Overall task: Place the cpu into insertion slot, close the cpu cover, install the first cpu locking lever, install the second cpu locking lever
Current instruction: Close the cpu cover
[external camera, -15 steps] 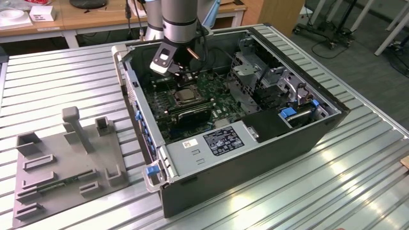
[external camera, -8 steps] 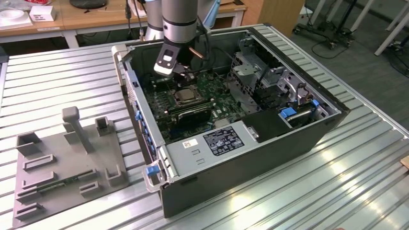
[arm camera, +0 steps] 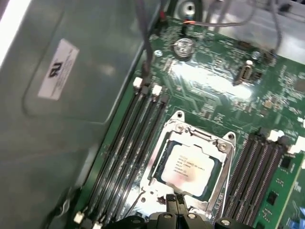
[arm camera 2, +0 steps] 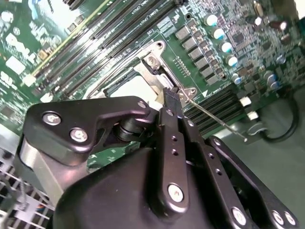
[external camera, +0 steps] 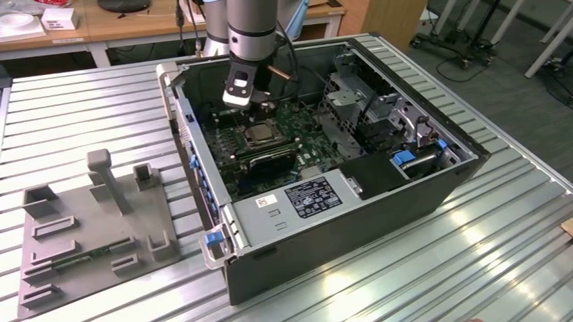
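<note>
Cpu (arm camera: pixel 187 170), faintly printed, beneath cpu cover (arm camera: pixel 200 136); tool (arm camera: pixel 176 197) fingertips together.

Memory slots (arm camera: pixel 128 143) flank cpu cover (arm camera: pixel 223 164) both sides; case wall (arm camera: pixel 71 143) near; free passage from above.

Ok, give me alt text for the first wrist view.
The cpu lies in the insertion slot with the cpu cover down around it, between rows of black memory slots. The gripper hangs by the cover's edge.
</note>
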`<state>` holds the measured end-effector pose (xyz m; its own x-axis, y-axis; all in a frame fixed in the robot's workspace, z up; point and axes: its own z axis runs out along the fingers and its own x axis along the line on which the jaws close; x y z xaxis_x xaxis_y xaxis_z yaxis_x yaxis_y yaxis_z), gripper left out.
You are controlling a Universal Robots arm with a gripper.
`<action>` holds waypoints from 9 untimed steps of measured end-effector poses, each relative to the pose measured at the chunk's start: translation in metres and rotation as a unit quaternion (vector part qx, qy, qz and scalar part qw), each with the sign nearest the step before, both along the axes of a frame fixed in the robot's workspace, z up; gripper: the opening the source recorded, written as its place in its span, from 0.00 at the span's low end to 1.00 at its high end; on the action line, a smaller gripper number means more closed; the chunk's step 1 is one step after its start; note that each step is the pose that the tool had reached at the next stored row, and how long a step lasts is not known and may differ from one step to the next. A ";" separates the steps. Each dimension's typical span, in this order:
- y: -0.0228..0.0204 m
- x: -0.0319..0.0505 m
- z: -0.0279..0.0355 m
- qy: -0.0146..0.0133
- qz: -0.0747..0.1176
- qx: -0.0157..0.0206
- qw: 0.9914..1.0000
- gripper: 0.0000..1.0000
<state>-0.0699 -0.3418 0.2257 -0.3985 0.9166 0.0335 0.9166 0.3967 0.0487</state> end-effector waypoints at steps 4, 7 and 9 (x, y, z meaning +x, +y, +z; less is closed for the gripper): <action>0.0000 0.0000 -0.0002 0.000 0.037 0.000 0.999 0.11; -0.0001 0.0000 -0.0003 0.000 0.063 0.000 0.998 0.11; 0.0000 0.0000 -0.0005 0.000 0.082 0.000 0.997 0.11</action>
<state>-0.0699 -0.3418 0.2252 -0.5433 0.8389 0.0334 0.8393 0.5416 0.0486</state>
